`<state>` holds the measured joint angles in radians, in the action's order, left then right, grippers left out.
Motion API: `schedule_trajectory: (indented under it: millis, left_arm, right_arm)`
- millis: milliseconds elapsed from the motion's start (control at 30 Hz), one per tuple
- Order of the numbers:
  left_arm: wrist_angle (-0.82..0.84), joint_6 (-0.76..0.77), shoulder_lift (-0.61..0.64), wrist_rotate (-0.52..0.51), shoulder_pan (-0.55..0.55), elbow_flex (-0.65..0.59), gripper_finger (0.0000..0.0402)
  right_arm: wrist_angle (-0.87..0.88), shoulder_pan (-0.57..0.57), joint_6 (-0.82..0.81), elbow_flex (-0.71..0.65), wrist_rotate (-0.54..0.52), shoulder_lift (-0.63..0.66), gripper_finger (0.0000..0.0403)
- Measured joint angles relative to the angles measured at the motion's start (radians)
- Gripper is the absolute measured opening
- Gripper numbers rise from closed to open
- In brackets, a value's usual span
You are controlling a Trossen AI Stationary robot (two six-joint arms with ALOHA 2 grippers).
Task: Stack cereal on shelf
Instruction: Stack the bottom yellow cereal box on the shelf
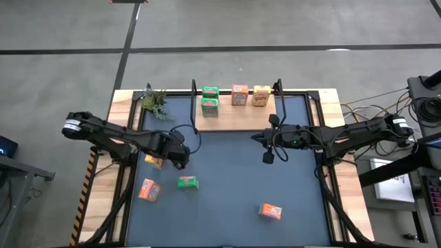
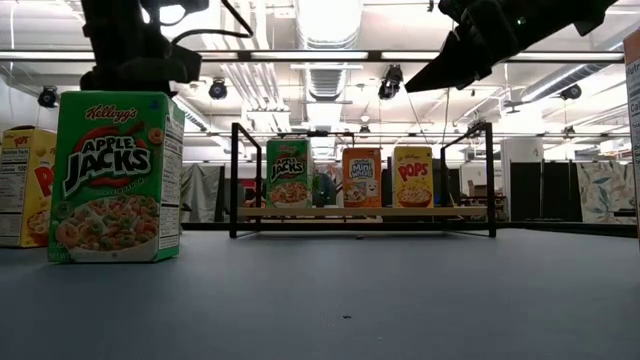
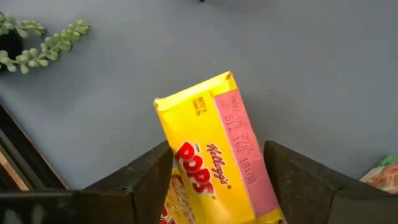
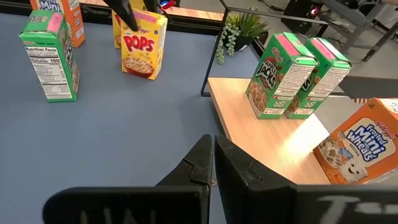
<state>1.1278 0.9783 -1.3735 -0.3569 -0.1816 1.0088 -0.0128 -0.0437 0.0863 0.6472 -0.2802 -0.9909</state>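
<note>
Left tool (image 3: 214,186) sits over the left part of the bench (image 1: 227,207), fingers spread to either side of an upright yellow cereal box (image 3: 214,155), flanking its narrow sides, though I cannot tell if they press it yet. Right tool (image 4: 210,163) hangs just in front of the shelf (image 1: 238,118), fingers closed, empty; four boxes stand on the shelf, four more on the near bench. Box looks like light, thin, crushable card, so take it low across the narrow sides, gently.
</note>
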Motion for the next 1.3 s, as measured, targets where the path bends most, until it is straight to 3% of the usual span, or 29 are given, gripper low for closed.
schedule_trajectory:
  millis: [300,667,1000,1300]
  left_arm:
    - [-0.011,0.0,0.0,0.002,-0.027,0.006,0.0143]
    - [-0.007,-0.045,0.004,0.001,-0.027,0.042,0.0133]
    - [-0.036,-0.306,0.0,-0.047,-0.026,0.271,0.0133]
    - [-0.34,-0.648,-0.076,-0.056,0.013,0.37,0.0133]
  right_arm:
    - [0.0,0.0,-0.001,0.0,0.0,0.0,0.0009]
    - [-0.001,0.0,0.002,0.0,0.0,0.002,0.0009]
    - [0.023,0.0,0.075,0.05,0.0,0.008,0.0009]
    - [0.064,-0.003,0.124,0.053,0.0,0.072,0.0009]
